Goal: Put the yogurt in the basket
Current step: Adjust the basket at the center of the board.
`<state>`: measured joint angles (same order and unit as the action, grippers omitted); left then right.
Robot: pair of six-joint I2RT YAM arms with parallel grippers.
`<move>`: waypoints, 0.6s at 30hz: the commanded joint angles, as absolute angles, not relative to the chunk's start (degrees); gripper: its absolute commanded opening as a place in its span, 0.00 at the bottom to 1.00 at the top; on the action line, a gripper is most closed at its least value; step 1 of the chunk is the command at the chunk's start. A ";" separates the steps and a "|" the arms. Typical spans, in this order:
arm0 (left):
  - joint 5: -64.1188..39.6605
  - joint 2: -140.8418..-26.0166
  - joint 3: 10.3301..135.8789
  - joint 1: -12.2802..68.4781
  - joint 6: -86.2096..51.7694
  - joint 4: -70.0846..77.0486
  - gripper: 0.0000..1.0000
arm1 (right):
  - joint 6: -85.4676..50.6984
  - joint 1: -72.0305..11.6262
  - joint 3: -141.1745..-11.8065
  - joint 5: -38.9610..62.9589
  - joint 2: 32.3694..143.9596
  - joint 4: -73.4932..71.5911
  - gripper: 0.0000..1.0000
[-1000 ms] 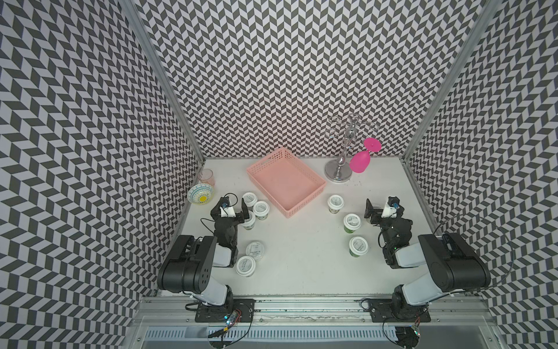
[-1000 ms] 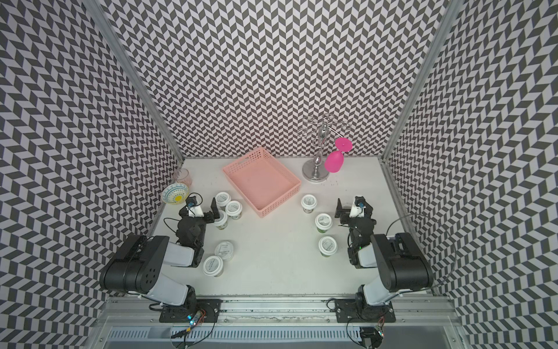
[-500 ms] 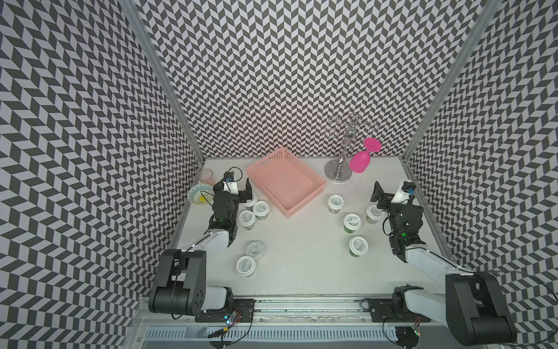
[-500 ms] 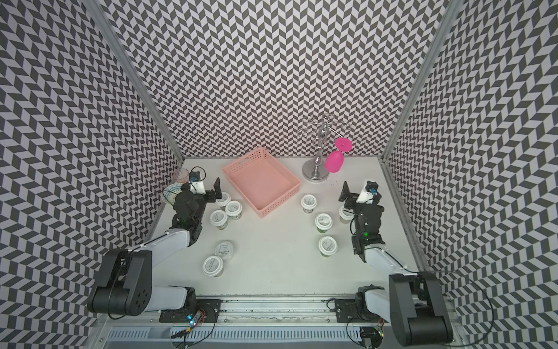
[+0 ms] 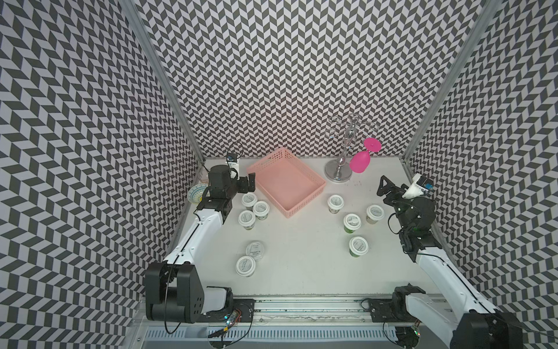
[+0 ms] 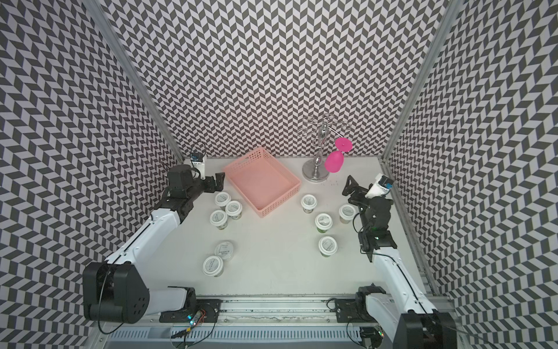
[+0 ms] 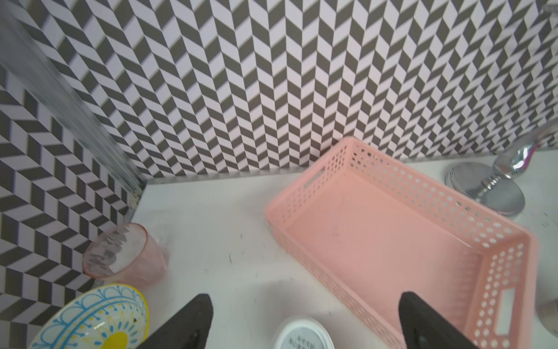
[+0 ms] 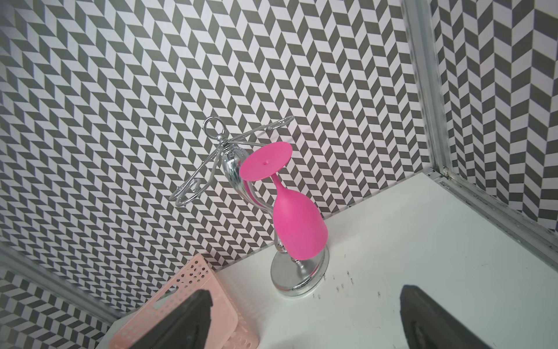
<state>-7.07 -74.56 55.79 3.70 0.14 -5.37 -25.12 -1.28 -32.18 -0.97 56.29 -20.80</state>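
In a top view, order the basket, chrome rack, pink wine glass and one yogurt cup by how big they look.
1. basket
2. rack, by outline; it's thin wire
3. wine glass
4. yogurt cup

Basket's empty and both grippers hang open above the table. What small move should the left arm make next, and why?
Probably lower the left gripper onto the yogurt cup framed between its open jaws. In the left wrist view that cup sits roughly centred between them, close beside the basket, so the carry would be short. Nothing is held yet, and no cup is in the basket.
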 commanded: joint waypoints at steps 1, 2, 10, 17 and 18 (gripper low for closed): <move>-16.95 -70.61 54.00 0.27 -0.34 -8.45 1.00 | -24.07 -2.83 -35.50 5.11 59.10 -17.05 1.00; -18.64 -70.04 53.92 -0.99 -0.61 -8.35 1.00 | -22.89 -3.96 -37.21 6.50 60.86 -16.15 1.00; -16.14 -67.71 54.13 -4.30 1.13 -9.32 1.00 | -13.63 -13.37 -52.45 11.68 77.33 -6.00 0.97; -15.89 -66.34 54.81 -5.90 1.33 -10.04 1.00 | -7.53 -21.16 -65.96 7.63 90.97 0.87 0.94; -15.47 -66.18 54.76 -6.13 1.47 -10.06 1.00 | -6.88 -21.62 -67.59 7.42 92.62 1.91 0.93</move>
<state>-15.38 -67.92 53.89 -5.15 0.51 -9.13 -11.03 -19.92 -63.53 8.73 89.41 -1.10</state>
